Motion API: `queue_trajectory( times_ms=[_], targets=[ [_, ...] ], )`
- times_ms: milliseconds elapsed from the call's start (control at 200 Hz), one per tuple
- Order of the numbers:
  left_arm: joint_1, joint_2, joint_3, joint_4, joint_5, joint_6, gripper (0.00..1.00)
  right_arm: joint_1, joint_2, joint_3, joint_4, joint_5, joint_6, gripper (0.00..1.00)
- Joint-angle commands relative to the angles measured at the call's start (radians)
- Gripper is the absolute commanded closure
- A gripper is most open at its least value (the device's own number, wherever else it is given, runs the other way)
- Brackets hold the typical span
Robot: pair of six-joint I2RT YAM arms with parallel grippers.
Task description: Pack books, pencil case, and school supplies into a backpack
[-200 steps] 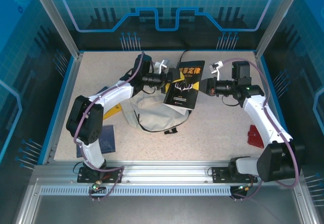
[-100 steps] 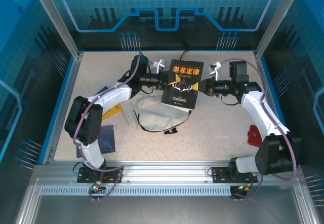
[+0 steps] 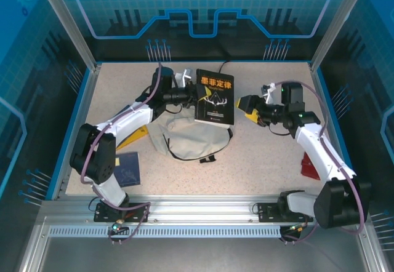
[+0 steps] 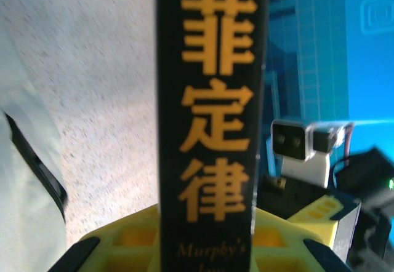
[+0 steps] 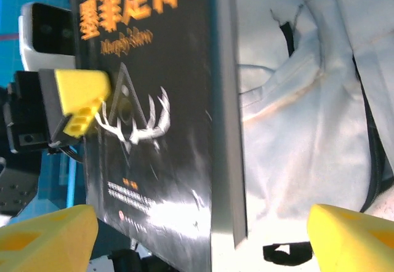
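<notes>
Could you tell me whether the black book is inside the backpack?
Outside: the left end effector holds the black book above the backpack, whole cover visible.

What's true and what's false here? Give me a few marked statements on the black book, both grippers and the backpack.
1. The left gripper grips the black book at its edge. True.
2. The right gripper is clamped on that book. False: it is open and apart from the book, to its right.
3. The book is inside the cream backpack. False: it is held up outside it, with the whole cover in view.
4. A red object lies beside the right arm. True.
5. The blue booklet lies on the backpack. False: it lies on the table near the left arm's base.
</notes>
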Motion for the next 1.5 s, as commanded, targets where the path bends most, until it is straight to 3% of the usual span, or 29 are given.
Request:
queue_trajectory(
  times_ms=[0, 215, 430, 810, 1000, 1121, 1496],
  targets=[
    [0.010, -0.092, -0.014, 0.048, -0.173, -0.029, 0.87, 0.069, -0.047, -0.086, 0.221, 0.056, 0.246, 0.08],
    [0.009, -0.129, -0.097, 0.204, -0.363, -0.179, 0.87, 0.223, -0.068, -0.151, 0.488, 0.173, 0.479, 0.06],
    [0.006, -0.148, -0.135, 0.261, -0.454, -0.273, 0.84, 0.375, -0.045, -0.145, 0.524, 0.370, 0.628, 0.04],
    [-0.029, -0.179, -0.210, 0.367, -0.568, -0.410, 0.87, 0.458, 0.108, -0.115, 0.795, 0.486, 0.836, 0.02],
    [-0.046, -0.221, -0.247, 0.341, -0.623, -0.482, 0.88, 0.472, 0.143, -0.060, 0.734, 0.601, 0.854, 0.05],
    [-0.050, -0.228, -0.263, 0.357, -0.625, -0.509, 0.88, 0.479, 0.191, -0.033, 0.777, 0.622, 0.904, 0.10],
    [-0.058, -0.256, -0.275, 0.300, -0.624, -0.488, 0.86, 0.484, 0.164, -0.099, 0.792, 0.694, 0.941, 0.57]
  ],
)
